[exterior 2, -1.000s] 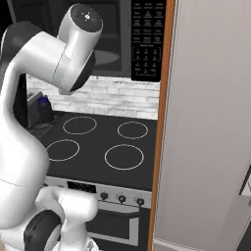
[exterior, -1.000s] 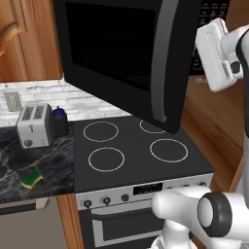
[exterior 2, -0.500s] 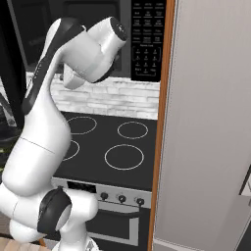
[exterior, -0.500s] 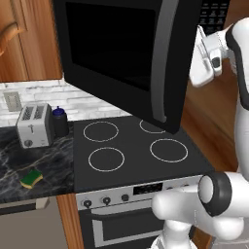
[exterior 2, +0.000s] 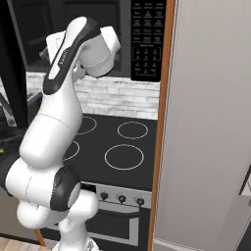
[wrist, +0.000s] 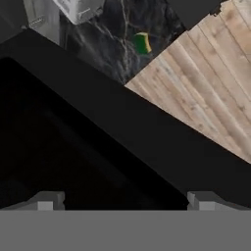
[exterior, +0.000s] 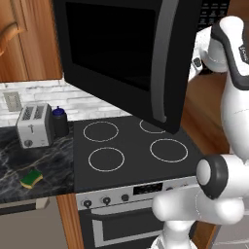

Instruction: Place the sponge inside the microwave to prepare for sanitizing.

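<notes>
The green-and-yellow sponge (exterior: 31,178) lies on the dark marble counter, front left, below the toaster; the hand view has it far below (wrist: 142,43). The black microwave (exterior: 121,53) hangs above the stove with its door swung wide open toward me, grey handle on the door's edge. Its keypad (exterior 2: 147,44) faces me in the right base view. My gripper (wrist: 125,202) is open with nothing between its fingertips (wrist: 46,201). It is held high, behind the open door's handle edge, far from the sponge.
A silver toaster (exterior: 34,125) and a small dark jar (exterior: 60,121) stand at the counter's back. The black stove (exterior: 131,146) with ring burners lies under the microwave. A wooden cabinet (exterior: 24,39) is upper left, a tall grey panel (exterior 2: 211,122) at right.
My arm has swung and the hand has shifted left, in behind the open microwave door. The jaws stayed open. The sponge has not moved.
</notes>
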{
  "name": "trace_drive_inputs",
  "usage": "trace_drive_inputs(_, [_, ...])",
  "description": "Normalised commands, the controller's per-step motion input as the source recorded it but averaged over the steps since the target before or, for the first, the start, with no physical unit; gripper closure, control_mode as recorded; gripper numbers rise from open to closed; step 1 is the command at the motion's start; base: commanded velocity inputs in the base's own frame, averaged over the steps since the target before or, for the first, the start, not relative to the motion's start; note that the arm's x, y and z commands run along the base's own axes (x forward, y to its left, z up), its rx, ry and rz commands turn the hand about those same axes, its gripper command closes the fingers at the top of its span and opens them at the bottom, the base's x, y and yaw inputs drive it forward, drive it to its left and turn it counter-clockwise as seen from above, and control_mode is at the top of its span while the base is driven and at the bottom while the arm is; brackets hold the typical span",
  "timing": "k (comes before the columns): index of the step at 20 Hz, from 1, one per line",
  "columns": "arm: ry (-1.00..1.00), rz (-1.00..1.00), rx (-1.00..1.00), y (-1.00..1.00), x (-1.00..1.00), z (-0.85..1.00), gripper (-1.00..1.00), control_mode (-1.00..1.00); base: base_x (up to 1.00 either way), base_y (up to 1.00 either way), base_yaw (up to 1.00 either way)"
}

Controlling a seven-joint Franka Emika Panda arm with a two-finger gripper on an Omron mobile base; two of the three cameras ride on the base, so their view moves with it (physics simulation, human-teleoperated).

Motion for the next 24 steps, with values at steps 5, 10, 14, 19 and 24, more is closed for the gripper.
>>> trace_drive_inputs(5, [0.01, 0.39, 0.0, 1.0, -0.21, -0.19, -1.0, -1.0, 0.0, 0.0, 0.0])
trace_drive_inputs(10, [0.11, 0.27, 0.08, 1.0, -0.35, -0.25, -1.0, -1.0, 0.0, 0.0, 0.0])
trace_drive_inputs(14, [0.24, 0.14, 0.24, 0.99, -0.53, -0.25, -1.0, -1.0, 0.0, 0.0, 0.0])
trace_drive_inputs(19, [0.09, 0.02, 0.2, 0.91, -0.57, -0.31, -1.0, -1.0, 0.0, 0.0, 0.0])
trace_drive_inputs(24, [-0.08, -0.22, 0.04, 0.34, -0.25, -0.13, -1.0, -1.0, 0.0, 0.0, 0.0])
